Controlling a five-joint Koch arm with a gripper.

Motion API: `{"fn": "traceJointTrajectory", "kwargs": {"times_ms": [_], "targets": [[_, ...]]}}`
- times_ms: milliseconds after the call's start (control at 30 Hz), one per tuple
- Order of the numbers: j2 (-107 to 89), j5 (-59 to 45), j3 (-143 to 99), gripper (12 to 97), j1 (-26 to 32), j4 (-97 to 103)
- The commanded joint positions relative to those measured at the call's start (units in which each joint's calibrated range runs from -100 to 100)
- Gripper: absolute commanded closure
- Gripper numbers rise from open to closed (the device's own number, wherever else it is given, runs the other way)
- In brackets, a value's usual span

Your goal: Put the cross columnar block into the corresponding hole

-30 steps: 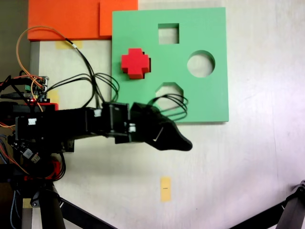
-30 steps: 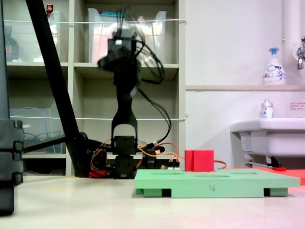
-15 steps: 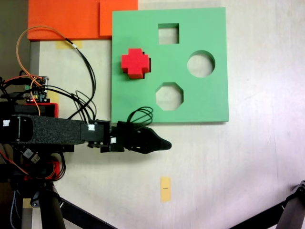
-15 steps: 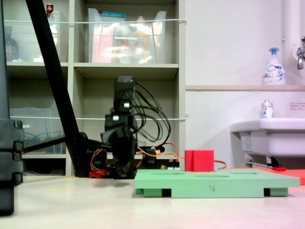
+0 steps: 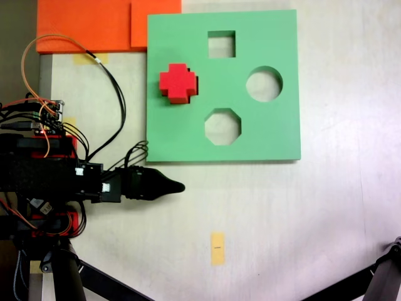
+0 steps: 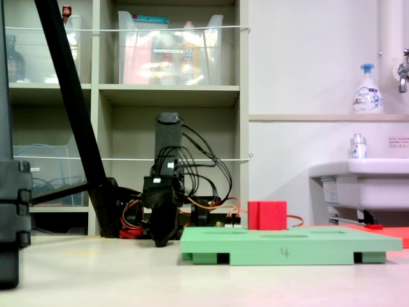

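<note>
The red cross columnar block (image 5: 178, 83) stands upright on the left part of the green foam board (image 5: 269, 128) and rises above the board's top (image 6: 267, 215). The corresponding hole is hidden; the block covers the spot where it stands. My black gripper (image 5: 178, 187) lies low over the table, just below the board's lower-left corner and well clear of the block. Its jaws taper to a single closed point with nothing held. In the side view the gripper (image 6: 163, 240) hangs just left of the board (image 6: 287, 245), tip near the tabletop.
The board has square (image 5: 221, 44), round (image 5: 264, 84) and octagonal (image 5: 222, 126) cutouts, all unfilled. Orange foam sheets (image 5: 88, 25) lie at the upper left. The arm's base, wires and tripod legs crowd the left side. A yellow tape mark (image 5: 217, 248) is on the table.
The arm has pulled back to the left and dropped from high above the board's lower edge to a folded pose by its base. The block has not moved.
</note>
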Motion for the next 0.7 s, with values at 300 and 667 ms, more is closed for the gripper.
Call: {"fn": "traceJointTrajectory", "kwargs": {"times_ms": [300,667], "targets": [[-3.8,-0.5,-0.8,61.5,-0.1,-13.6],[-3.8,-0.3,-0.8,59.3,-0.7,-13.5]]}}
